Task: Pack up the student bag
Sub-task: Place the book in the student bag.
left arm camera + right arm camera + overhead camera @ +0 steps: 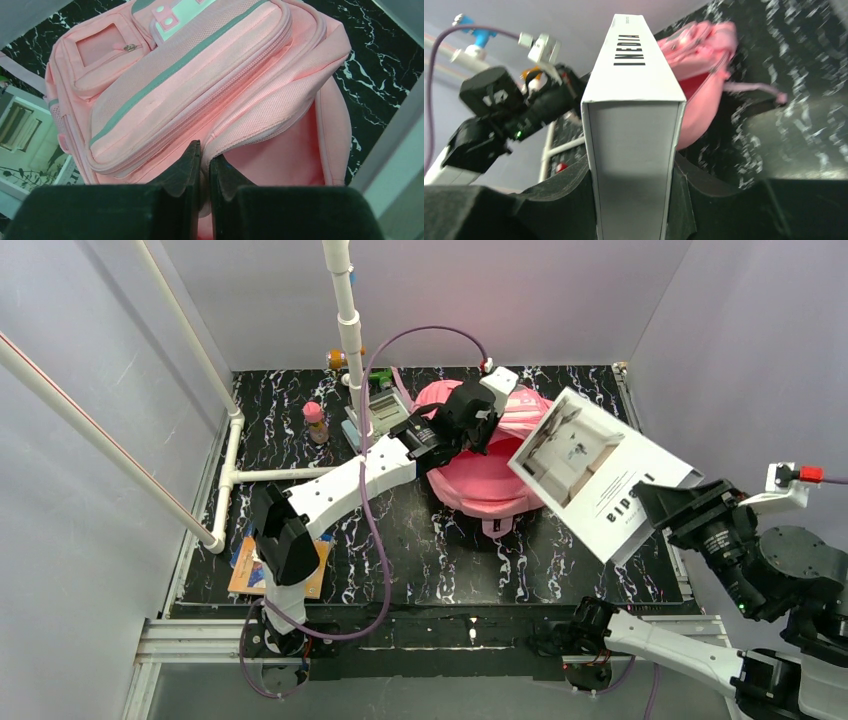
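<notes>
While a white plastic pipe frame (232,430) is standing along the left side of the black marbled table (450,550), a flat orange book (245,577) is lying at the near left corner, partly hidden under the left arm's elbow. Further back, a small pink bottle (316,423) is standing upright, and to its right a pale green and white box (385,405) is lying beside the upright pipe post.

The left arm is reaching diagonally across to the large pink fabric student bag (490,485), which is lying on the table in the middle, toward the far edge, with its main compartment gaping. The left gripper (205,150) is pressing its black fingers together on the padded rim of that opening, with pink fabric pinched between them.

To the right, a thick white book (600,468) with black lettering on its spine is hanging tilted in the air, one corner overlapping the bag's right side in the overhead view. The right gripper (668,505) is clamping the book by its lower edge, with one finger pressing on each cover.
</notes>
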You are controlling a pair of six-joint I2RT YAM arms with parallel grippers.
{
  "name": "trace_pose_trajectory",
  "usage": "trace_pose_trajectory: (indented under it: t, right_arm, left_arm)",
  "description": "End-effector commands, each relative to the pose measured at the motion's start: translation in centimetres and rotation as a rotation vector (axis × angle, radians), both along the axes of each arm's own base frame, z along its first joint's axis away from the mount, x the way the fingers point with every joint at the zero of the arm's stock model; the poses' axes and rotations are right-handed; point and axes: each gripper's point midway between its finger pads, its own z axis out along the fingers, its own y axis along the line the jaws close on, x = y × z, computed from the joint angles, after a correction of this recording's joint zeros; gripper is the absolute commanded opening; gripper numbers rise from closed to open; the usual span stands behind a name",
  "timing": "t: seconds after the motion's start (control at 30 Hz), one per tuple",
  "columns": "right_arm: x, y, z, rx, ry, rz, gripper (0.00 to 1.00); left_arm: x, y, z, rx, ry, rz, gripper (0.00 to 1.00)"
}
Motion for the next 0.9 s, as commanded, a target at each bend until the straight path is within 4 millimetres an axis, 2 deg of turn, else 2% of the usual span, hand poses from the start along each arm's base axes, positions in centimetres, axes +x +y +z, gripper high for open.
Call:
trace_pose_trajectory:
  t: [0.0,0.2,0.3,0.47,0.63,0.77,0.87]
  right_arm:
    - [-2.2,1.7,-0.9,0.295,0.046,0.136,0.01]
    - [-3.9,0.8,-4.0,0.389,0.164,0.171,0.01]
    - [-3.8,1.5,-5.7,0.401,0.219,0.152,0.01]
    - [-1.7,2.3,-8.4,0.438,0.264,0.007,0.01]
    - [0.7,1.7,-9.1,0.53,0.214,-0.174,0.01]
    - [1.9,1.8,-9.0,0.631,0.18,-0.262,0.01]
    - [2.6,2.2,-9.7,0.689,0.186,-0.321,0.01]
  left_arm:
    - [0.1,-0.9,3.5,-0.166,0.058,0.052,0.0]
    - [0.4,-4.0,5.4,-0.289,0.115,-0.02,0.0]
    - [0.1,-4.9,6.7,-0.328,0.115,-0.06,0.0]
    - [-0.5,-5.0,8.0,-0.345,0.105,-0.103,0.0]
    - [-0.9,-4.1,9.2,-0.336,0.069,-0.113,0.0]
    - [-2.0,-4.3,10.1,-0.356,0.081,-0.166,0.0]
    - [-2.9,-4.6,10.8,-0.386,0.1,-0.208,0.0]
